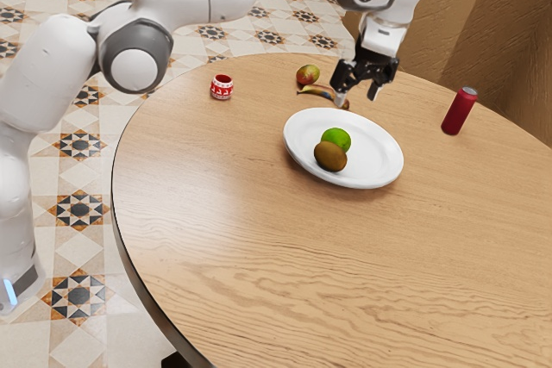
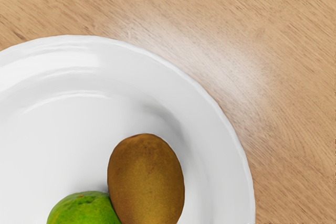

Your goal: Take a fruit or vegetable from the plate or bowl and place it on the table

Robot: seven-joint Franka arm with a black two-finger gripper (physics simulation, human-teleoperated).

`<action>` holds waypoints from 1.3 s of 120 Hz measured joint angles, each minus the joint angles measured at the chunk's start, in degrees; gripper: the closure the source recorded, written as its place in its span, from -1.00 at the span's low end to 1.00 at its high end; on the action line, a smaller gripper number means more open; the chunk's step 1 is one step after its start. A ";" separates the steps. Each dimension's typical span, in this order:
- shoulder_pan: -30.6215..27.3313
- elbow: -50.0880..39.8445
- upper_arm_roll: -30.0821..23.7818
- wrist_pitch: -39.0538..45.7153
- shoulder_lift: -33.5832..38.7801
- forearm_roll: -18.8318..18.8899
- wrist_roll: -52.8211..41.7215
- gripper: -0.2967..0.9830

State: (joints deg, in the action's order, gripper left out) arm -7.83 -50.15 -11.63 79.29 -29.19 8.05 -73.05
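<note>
From where I stand, the black two-finger claw (image 1: pixel 356 96) hangs above the round white plate (image 1: pixel 375 151) near its far rim, its fingers apart with nothing between them, presumably spread to leave room for a fruit. On the plate, a brown, oval kiwi-like fruit (image 2: pixel 146 178) rests against a smooth, round green lime (image 2: pixel 86 211); the dish's raised rim probably keeps both from rolling off. Either would answer the task, though I'd guess at the brown one. It lies on its side, the lime at its flank towards one end, its long axis running roughly alongside the nearest rim rather than straight at it. Both ends are rounded, so I can't tell which is the stem. Gripping across its narrow width looks surest, but the lime could crowd one finger. Bare wooden tabletop (image 1: pixel 241 213) beside the plate offers a landing place.
</note>
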 joint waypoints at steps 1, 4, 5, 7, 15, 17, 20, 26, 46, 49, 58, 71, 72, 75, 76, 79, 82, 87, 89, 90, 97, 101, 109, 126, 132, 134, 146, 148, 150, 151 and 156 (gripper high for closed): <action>0.00 0.00 -0.01 -0.01 0.02 -0.01 -0.13 -0.53; 0.00 -0.03 -0.03 -0.01 0.28 -0.06 -0.51 -0.53; 0.00 -0.05 -0.03 -0.02 0.39 -0.08 -0.63 -0.53; 0.00 -0.07 -0.04 -0.03 0.54 -0.09 -0.87 -0.53; 0.01 -0.16 0.08 0.10 1.33 -0.07 -1.74 -0.53; 0.01 -0.20 0.13 0.13 1.44 -0.06 -1.94 -0.53; 0.01 -0.28 0.16 0.18 1.58 -0.06 -2.22 -0.53; 0.05 -0.80 0.19 0.33 1.74 -0.22 -2.71 -0.53; 0.02 -8.66 0.27 3.94 4.38 -0.58 -3.53 -0.53; 0.03 -9.84 0.39 4.82 4.98 -0.59 -3.59 -0.53; 0.01 -12.19 0.69 7.19 6.36 -0.68 -3.75 -0.53; 0.07 -14.93 1.71 9.94 6.87 -1.09 -3.78 -0.53; 0.08 -15.15 1.97 10.16 6.89 -1.20 -3.76 -0.53; 0.08 -15.68 2.69 10.76 6.93 -1.49 -3.64 -0.53; 0.08 -15.81 2.91 10.94 6.94 -1.57 -3.58 -0.53; 0.09 -16.10 3.64 11.45 6.96 -1.81 -3.34 -0.53; 0.07 -16.28 4.24 11.89 6.98 -1.99 -3.01 -0.53; 0.05 -16.44 4.81 12.51 7.04 -2.17 -2.34 -0.53; 0.05 -16.48 4.94 12.73 7.05 -2.21 -2.06 -0.53; 0.05 -16.49 5.00 12.83 7.06 -2.23 -1.93 -0.53; 0.09 -16.55 5.19 13.44 7.06 -2.33 -1.05 -0.53; 0.17 -16.60 5.20 13.72 7.03 -2.38 -0.60 -0.53; 0.32 -17.19 5.21 14.26 6.95 -2.45 0.22 -0.53; 0.37 -19.66 5.22 15.58 7.00 -2.61 1.71 -0.53; 0.36 -20.43 5.26 16.07 7.00 -2.63 2.15 -0.53; 0.36 -20.57 5.27 16.20 7.00 -2.63 2.29 -0.53; 0.36 -21.65 5.30 17.07 6.96 -2.62 3.06 -0.53; 0.36 -21.89 5.30 17.22 6.95 -2.61 3.17 -0.53; 0.36 -22.09 5.30 17.37 6.94 -2.61 3.29 -0.53; 0.36 -22.17 5.30 17.45 6.93 -2.61 3.34 -0.53; 0.36 -22.67 5.30 17.79 6.96 -2.60 3.58 -0.53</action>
State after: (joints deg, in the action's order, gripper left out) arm -7.47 -72.83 -6.33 97.08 -22.24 5.45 -69.48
